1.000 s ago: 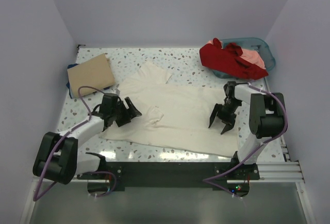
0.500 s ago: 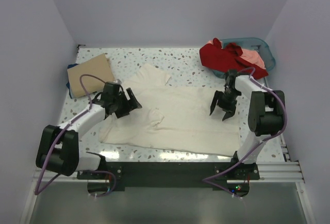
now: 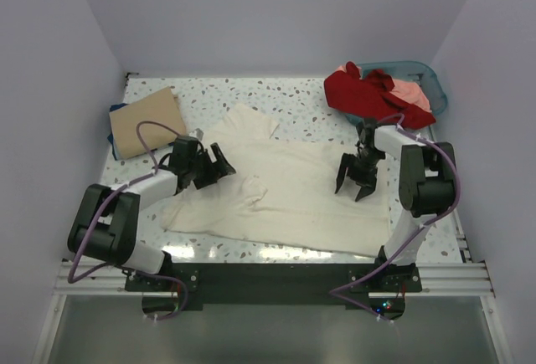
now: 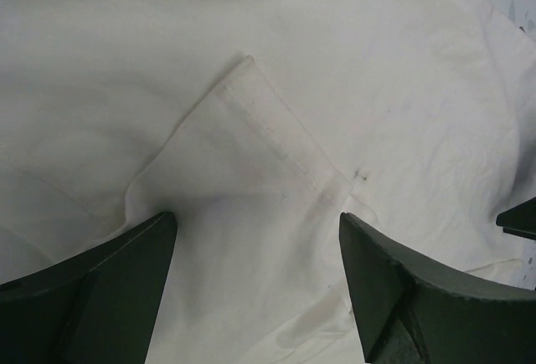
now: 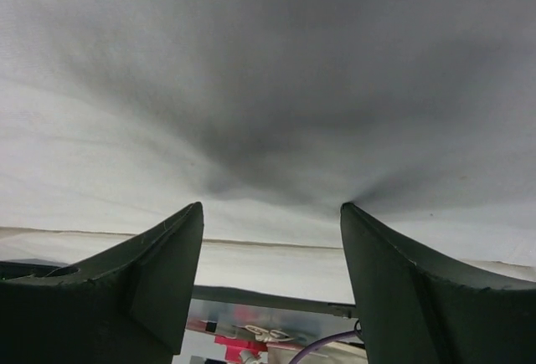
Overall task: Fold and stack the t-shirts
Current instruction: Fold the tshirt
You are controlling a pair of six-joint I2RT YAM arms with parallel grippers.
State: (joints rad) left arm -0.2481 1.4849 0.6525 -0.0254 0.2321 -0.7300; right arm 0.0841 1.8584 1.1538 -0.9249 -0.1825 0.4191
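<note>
Flattening is judged the step in hand: the cream t-shirt (image 3: 285,188) is laid open on the surface (image 3: 301,96), unfolded. Left jaws and right jaws are held spread close over it, nothing pinched. Next, the turned-over sleeve hem (image 4: 276,138) needs to be pinched and drawn flat.

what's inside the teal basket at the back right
A red t-shirt spills over the front rim of the teal basket, with a salmon-pink t-shirt beside it. Anything beneath them is covered.
</note>
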